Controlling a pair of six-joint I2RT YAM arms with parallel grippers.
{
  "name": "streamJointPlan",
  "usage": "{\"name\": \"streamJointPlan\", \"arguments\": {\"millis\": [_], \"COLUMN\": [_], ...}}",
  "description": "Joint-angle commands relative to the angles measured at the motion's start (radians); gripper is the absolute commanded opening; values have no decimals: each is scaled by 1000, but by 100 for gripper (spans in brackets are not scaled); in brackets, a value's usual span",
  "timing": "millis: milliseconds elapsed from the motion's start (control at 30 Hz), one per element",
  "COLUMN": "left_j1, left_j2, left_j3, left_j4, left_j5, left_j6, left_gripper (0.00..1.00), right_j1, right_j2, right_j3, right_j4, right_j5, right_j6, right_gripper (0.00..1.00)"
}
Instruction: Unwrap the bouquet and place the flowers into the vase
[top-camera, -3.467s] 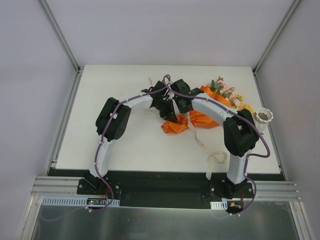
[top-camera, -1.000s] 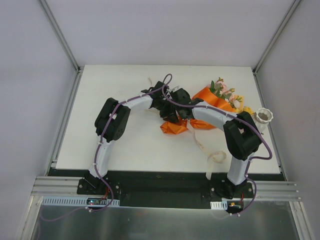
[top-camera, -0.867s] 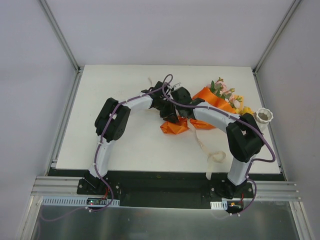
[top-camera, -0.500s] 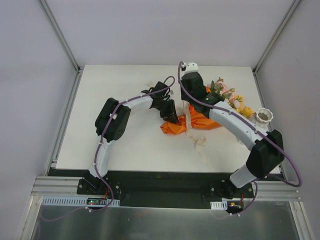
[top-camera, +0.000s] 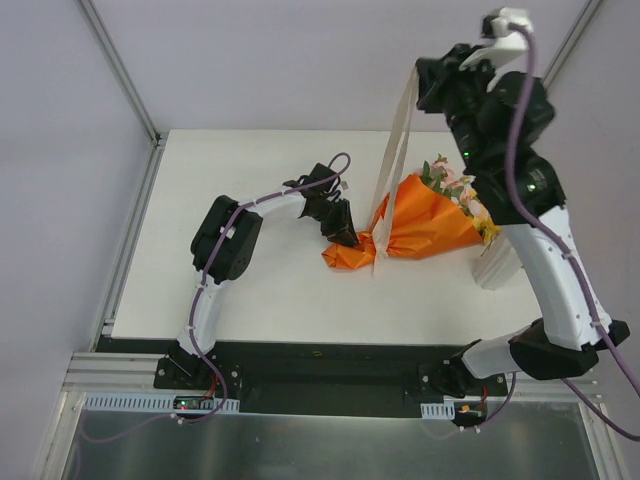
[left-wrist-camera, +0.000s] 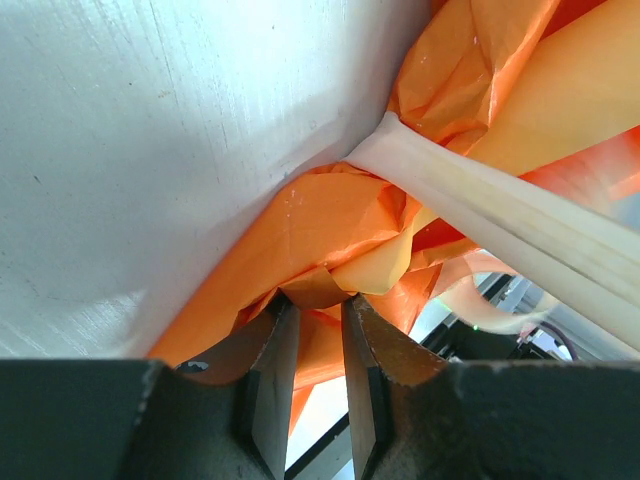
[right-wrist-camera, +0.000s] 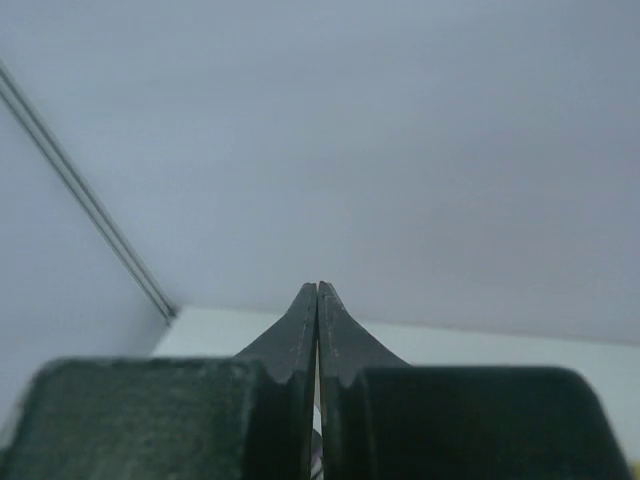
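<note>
Moved since half a second back: right hand (top-camera: 425, 85), lifted from beside the bouquet (top-camera: 430, 225) to high above the table (top-camera: 250, 290); cream ribbon (top-camera: 392, 170) pulled up taut with it.
Right hand: fingers pressed together, pinched on the cream ribbon's upper end.
Left hand (left-wrist-camera: 315, 305): nipped on a fold of orange paper (left-wrist-camera: 300, 230) at the bouquet's tail.
Bouquet: lay on table, right of centre, flowers (top-camera: 445, 180) toward far right.

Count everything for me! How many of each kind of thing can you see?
orange paper sheet: 1
cream ribbon: 1
bunch of flowers: 1
white vase: 1
robot grippers: 2, the left gripper and the right gripper
Total: 6
</note>
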Motion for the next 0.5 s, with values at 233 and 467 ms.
{"name": "streamJointPlan", "arguments": {"millis": [233,467], "left_j1": [-8,-8], "left_j2": [22,-30], "left_j3": [-16,-8], "left_j4": [-24,-24], "left_j5": [-45,-34], "left_j6": [20,37], "left_gripper": [24,28], "right_j1": [-2,0], "right_j2": [-85,-224], "right_j3": [328,135], "right_j4": [151,162], "right_j5": [-162,-180], "right_j6": [29,53], "right_gripper": [0,0]}}
